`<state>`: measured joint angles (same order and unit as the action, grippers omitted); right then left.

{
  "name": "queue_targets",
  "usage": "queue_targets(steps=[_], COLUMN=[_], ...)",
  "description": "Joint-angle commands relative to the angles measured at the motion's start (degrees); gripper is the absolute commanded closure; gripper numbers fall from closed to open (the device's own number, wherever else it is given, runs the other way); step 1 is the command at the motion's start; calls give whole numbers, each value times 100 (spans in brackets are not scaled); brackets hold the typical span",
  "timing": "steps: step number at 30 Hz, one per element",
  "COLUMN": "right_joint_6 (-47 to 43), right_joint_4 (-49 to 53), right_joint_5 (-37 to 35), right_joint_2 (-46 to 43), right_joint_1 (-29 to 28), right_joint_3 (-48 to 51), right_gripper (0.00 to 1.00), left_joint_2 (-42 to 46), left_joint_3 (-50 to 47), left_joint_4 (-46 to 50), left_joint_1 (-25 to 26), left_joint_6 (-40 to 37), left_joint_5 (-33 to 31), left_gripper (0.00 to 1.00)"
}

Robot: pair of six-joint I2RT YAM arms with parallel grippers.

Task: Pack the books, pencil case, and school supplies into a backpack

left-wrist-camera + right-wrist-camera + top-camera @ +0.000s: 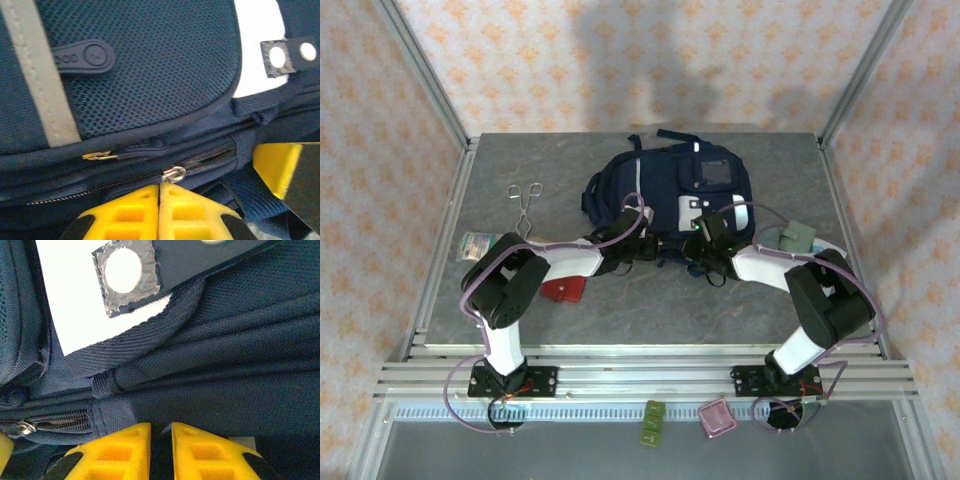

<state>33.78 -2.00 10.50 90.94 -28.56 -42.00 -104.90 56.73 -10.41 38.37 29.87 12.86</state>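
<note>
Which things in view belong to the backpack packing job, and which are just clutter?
Job:
- backpack
- flat red square item, partly hidden

Lying about:
- metal scissor-like tool
- small pale packet
- grey-green item at far right, too unclear to identify
- green piece and pink piece at the near edge
</note>
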Motion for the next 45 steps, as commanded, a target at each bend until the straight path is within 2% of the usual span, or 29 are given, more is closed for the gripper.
queue_targets(steps=[1,3,6,9,15,18,20,26,31,32,38,41,43,45], right_joint_6=[-56,-51,-47,-37,-30,-17,-16,-21,-21,-20,-12,4,6,6], right_joint_4=[112,121,112,95,60,38,55,42,33,33,51,41,40,51], right_joint_5=[-215,-241,-238,-234,-183,-177,-181,-213,-177,-171,-175,-170,-157,-161], right_joint_2=[95,86,59,35,38,41,31,28,87,93,108,94,86,74], right_joint_1=[42,42,56,61,69,69,69,87,118,122,140,148,149,149], right_joint_3=[9,29,73,104,103,104,113,139,112,98,60,77,86,87], right_gripper=[82,82,82,82,82,82,82,82,82,82,82,82,82,82], left_joint_2=[237,281,321,220,-194,-408,-709,-856,-771,-757,-668,-716,-770,-808], left_joint_3=[76,110,227,456,838,1033,1158,1209,1086,1083,1151,1250,1294,1313], left_joint_4=[154,240,539,997,1353,1444,1498,1577,1514,1527,1607,1715,1781,1813], left_joint_1=[30,24,-4,-40,-49,-40,-40,10,17,14,13,12,12,13], left_joint_6=[-205,-233,-326,-468,-634,-752,-848,-1073,-1249,-1283,-1374,-1400,-1438,-1440], left_joint_5=[311,216,-236,-679,-910,-840,-562,76,581,639,684,547,397,272], left_gripper=[92,89,70,58,48,47,47,47,63,70,85,78,68,63])
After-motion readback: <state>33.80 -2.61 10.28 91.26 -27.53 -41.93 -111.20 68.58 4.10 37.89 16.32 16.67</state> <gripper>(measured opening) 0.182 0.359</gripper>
